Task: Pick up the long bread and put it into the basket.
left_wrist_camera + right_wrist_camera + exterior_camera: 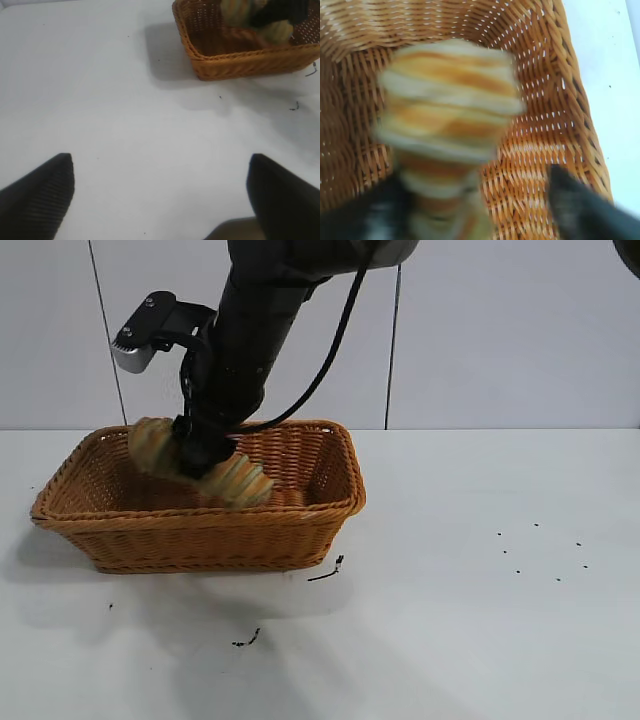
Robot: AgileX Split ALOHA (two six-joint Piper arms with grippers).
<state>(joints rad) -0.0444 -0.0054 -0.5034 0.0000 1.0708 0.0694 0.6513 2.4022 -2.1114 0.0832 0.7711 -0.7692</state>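
Up close, the left gripper [159, 192] hovers wide open over the bare table [100, 100]. Farther off, the right gripper [200, 452] reaches down into the basket [150, 540], jaws spread wide around the long bread [240, 480], which sits tilted inside.

Blurred long bread [447, 105] with pale and orange ridges filling the middle of the view, inside the woven basket [555, 100], dark fingers [575, 205] of the right gripper [470, 210] spread apart, white table [615, 75] beyond the braided rim
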